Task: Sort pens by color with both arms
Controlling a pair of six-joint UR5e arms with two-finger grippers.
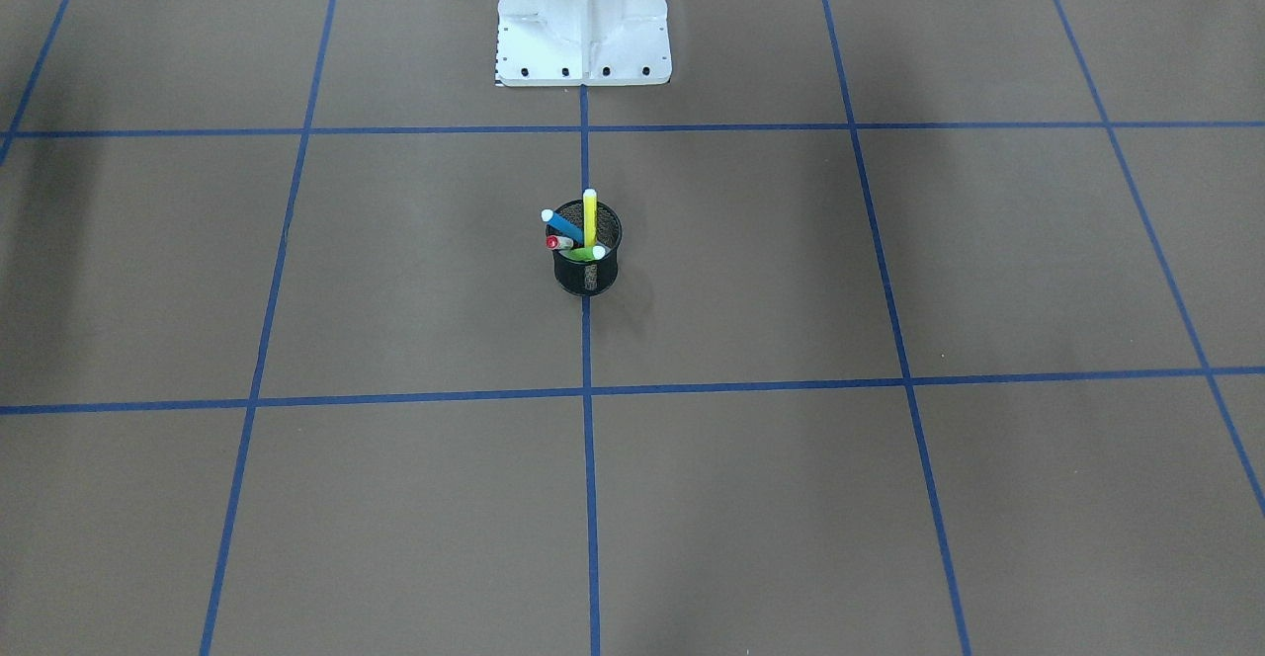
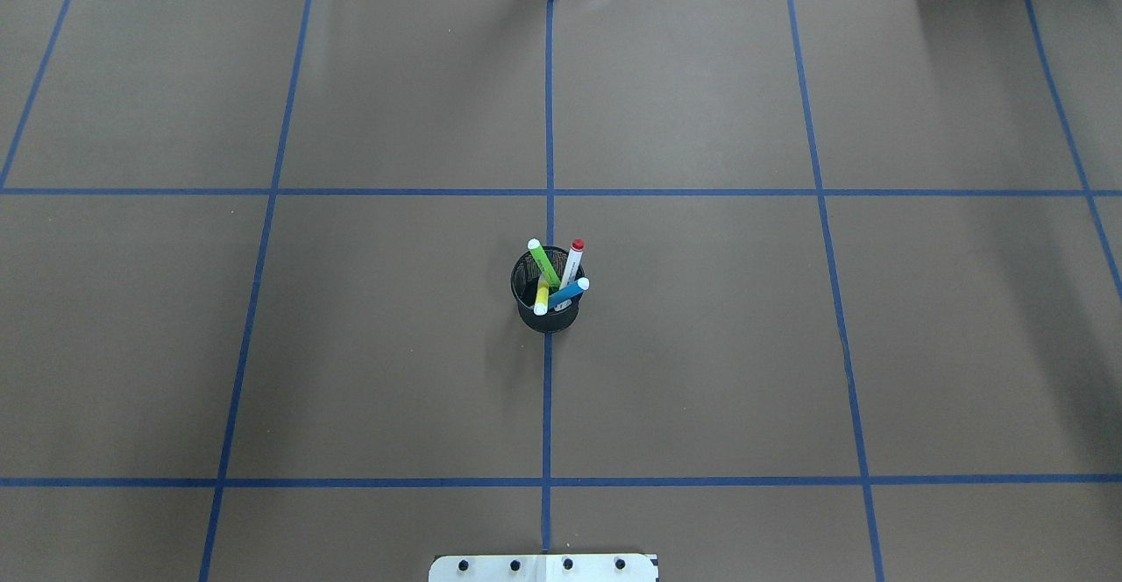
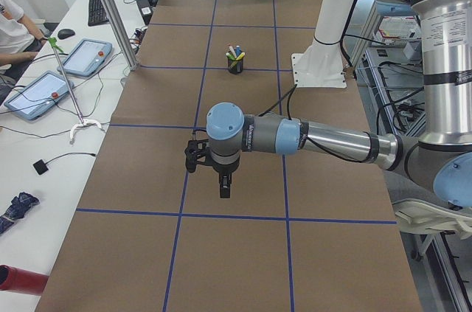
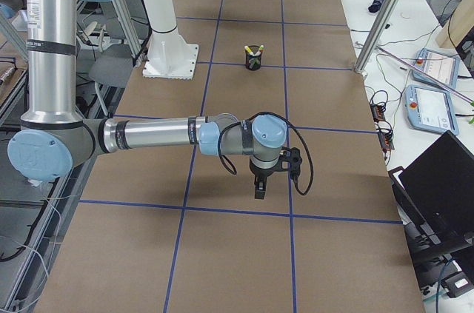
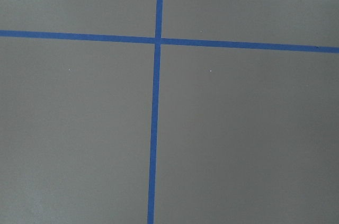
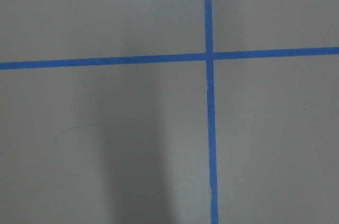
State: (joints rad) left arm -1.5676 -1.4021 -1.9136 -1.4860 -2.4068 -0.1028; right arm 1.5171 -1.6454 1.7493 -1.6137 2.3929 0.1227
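Pens [image 2: 549,272]: I count four, blue [image 2: 570,291], red-and-white [image 2: 573,259], lime green [image 2: 543,263] and yellow [image 2: 542,301]. All stand steeply in one black mesh cup [image 2: 549,317] at mid-tabletop [image 2: 351,345], tops fanning outward. Both arms hang well apart from it, and I cannot tell whether the left pincer [image 3: 224,190] or right pincer [image 4: 259,191] is spread.
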